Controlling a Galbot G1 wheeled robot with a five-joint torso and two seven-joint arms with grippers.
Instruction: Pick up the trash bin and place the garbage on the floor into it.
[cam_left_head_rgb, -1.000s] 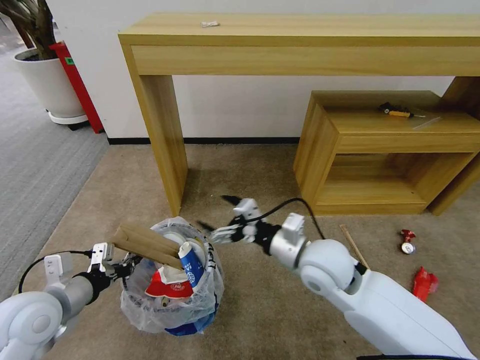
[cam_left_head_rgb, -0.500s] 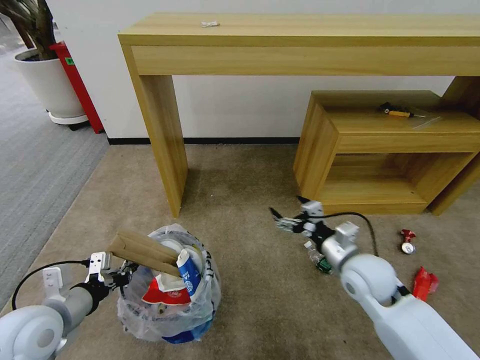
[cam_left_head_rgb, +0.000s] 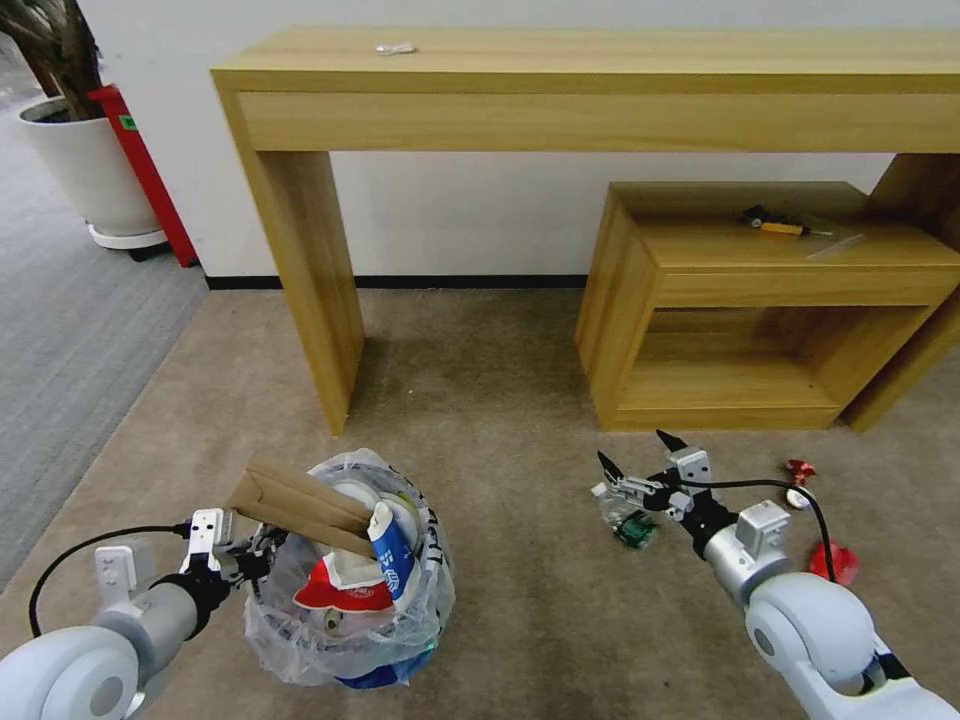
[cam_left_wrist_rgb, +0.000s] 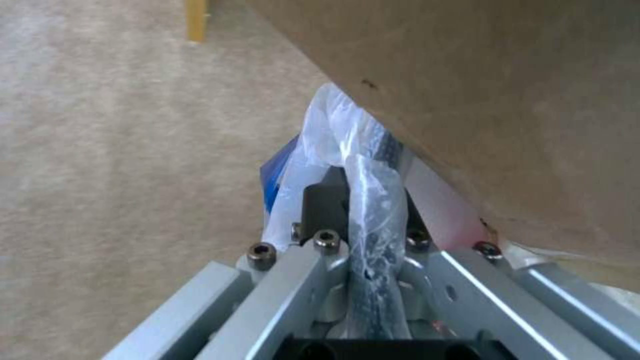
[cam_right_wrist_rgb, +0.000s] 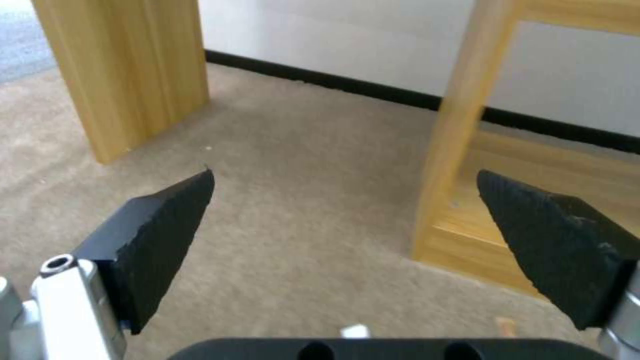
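Note:
The blue trash bin (cam_left_head_rgb: 352, 640), lined with a crinkly plastic bag, stands on the beige carpet floor (cam_left_head_rgb: 500, 400) at lower left. In it are a cardboard piece (cam_left_head_rgb: 300, 505), a blue carton (cam_left_head_rgb: 396, 552) and a red-white cup (cam_left_head_rgb: 345, 592). My left gripper (cam_left_head_rgb: 250, 555) is shut on the bin's bagged rim (cam_left_wrist_rgb: 370, 200); the cardboard (cam_left_wrist_rgb: 500, 100) leans over it. High above a small bottle (cam_left_head_rgb: 625, 518) lying on the floor, my right gripper (cam_left_head_rgb: 634, 452) is open, its black fingers (cam_right_wrist_rgb: 153, 235) spread wide with nothing between them. A red can (cam_left_head_rgb: 797, 482) and a red wrapper (cam_left_head_rgb: 830, 560) lie right of it.
A long wooden table (cam_left_head_rgb: 600, 90) stands against the wall, its leg (cam_left_head_rgb: 300, 280) behind the bin. A low wooden shelf unit (cam_left_head_rgb: 760, 300) lies beyond the right gripper, with a black-yellow item (cam_left_head_rgb: 775, 222) on top. A red bin (cam_left_head_rgb: 140, 170) and planter (cam_left_head_rgb: 85, 170) stand far left.
My right arm has swung rightward from beside the bin to above the small bottle, open throughout. The head view has shifted slightly. The left gripper still holds the bin.

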